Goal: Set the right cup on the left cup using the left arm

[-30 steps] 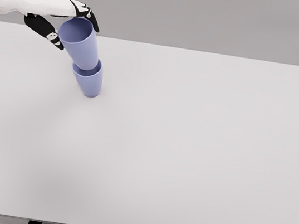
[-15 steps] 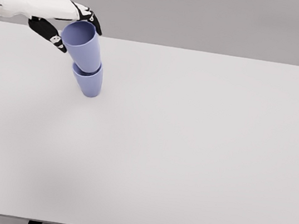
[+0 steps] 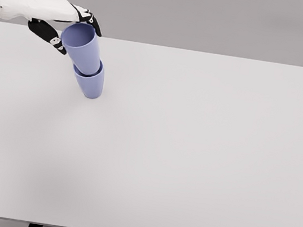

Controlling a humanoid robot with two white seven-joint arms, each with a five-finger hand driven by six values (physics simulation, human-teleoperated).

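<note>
The upper blue cup (image 3: 82, 48) sat nested in the lower blue cup (image 3: 89, 84) near the white table's (image 3: 191, 154) far-left corner — the left hand (image 3: 62, 23) curled around its rim, fingers gripping.

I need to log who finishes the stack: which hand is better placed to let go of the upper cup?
Left: the left hand is at the upper cup, nested in the lower cup. No right hand shows.

No readable text anywhere.

The two stacked blue cups (image 3: 87, 64) at the far left, the white counter (image 3: 191, 154) and the left robot hand (image 3: 68, 24) show plain surfaces, with no label, brand, number or sign.
</note>
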